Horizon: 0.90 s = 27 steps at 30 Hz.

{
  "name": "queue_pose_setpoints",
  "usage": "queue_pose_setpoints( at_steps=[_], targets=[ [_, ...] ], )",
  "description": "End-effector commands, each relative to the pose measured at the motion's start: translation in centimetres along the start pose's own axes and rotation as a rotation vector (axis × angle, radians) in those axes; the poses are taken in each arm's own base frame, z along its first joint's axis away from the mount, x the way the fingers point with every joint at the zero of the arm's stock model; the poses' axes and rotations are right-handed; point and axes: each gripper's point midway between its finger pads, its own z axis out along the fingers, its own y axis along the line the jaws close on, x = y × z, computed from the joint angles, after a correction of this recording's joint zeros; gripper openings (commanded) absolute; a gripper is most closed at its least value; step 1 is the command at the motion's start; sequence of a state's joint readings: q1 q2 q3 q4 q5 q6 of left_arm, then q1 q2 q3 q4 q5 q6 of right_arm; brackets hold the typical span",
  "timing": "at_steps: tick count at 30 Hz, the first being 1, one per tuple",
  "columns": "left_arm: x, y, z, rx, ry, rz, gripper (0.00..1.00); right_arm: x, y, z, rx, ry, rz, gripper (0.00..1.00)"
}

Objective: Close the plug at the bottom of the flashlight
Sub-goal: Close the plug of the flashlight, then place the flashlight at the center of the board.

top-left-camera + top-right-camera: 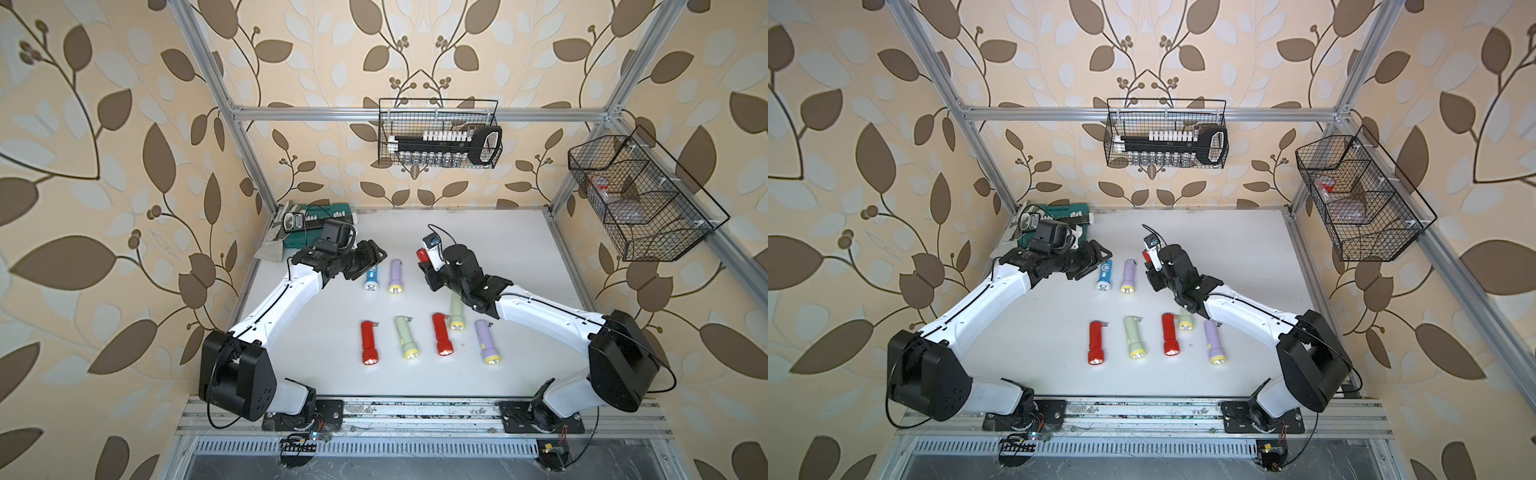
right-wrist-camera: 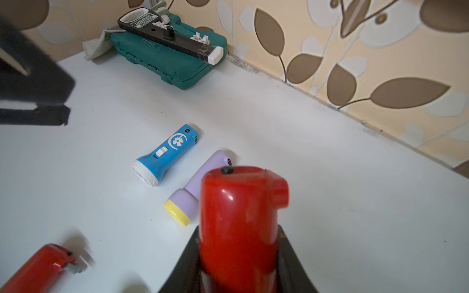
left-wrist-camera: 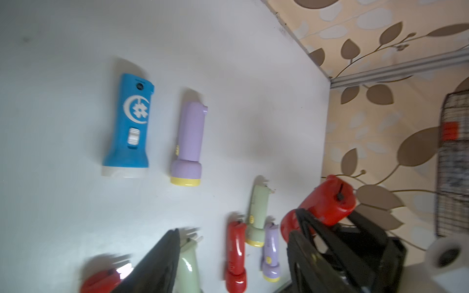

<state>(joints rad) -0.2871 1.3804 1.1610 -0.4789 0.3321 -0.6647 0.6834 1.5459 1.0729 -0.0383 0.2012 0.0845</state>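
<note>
The red flashlight (image 2: 241, 203) is glossy, and its flat bottom end points away from my wrist. No prongs stick out of that end; only a small black nub (image 2: 227, 170) shows at its edge. My right gripper (image 2: 238, 228) is clamped on its body near the head and holds it above the table (image 1: 498, 257). It sits to the right of the blue flashlight (image 1: 372, 279), with a purple flashlight (image 1: 395, 276) lying between them.

My left gripper (image 1: 376, 257) hovers by the far end of the blue flashlight, jaws spread wide and holding nothing. Nearer my bases than the blue flashlight lie five more flashlights; among them a second red flashlight (image 2: 43, 269) has its grey prongs folded out. Beyond the blue flashlight, in the corner, sits a green tool case (image 2: 165, 58).
</note>
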Motion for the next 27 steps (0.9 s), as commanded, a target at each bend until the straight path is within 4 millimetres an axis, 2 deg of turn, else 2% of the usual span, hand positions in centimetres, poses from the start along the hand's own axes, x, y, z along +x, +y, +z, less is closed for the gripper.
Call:
queue_pose_setpoints(
  at_steps=[1, 3, 9, 14, 18, 27],
  targets=[
    [-1.1, 2.5, -1.7, -0.147, -0.106, 0.184, 0.86, 3.3, -1.2, 0.6, 0.078, 0.241, 0.230, 0.00],
    [-1.5, 3.2, -1.9, -0.181, -0.142, 0.221, 0.99, 3.6, -0.9, 1.4, 0.055, 0.313, 0.240, 0.00],
    [-2.1, 5.2, -3.2, -0.314, -0.174, 0.248, 0.99, 5.3, -0.4, 4.7, 0.020, 0.437, 0.382, 0.00],
    [-2.1, 5.0, -3.8, -0.309, -0.186, 0.248, 0.99, 7.0, 0.1, 7.9, 0.035, 0.522, 0.427, 0.00],
    [-1.7, 4.8, -3.7, -0.287, -0.164, 0.245, 0.99, 7.9, -0.4, 10.1, 0.076, 0.562, 0.479, 0.00],
    [-1.5, 4.2, -3.6, -0.248, -0.159, 0.243, 0.99, 9.3, -2.4, 12.3, 0.195, 0.554, 0.549, 0.00]
  ],
)
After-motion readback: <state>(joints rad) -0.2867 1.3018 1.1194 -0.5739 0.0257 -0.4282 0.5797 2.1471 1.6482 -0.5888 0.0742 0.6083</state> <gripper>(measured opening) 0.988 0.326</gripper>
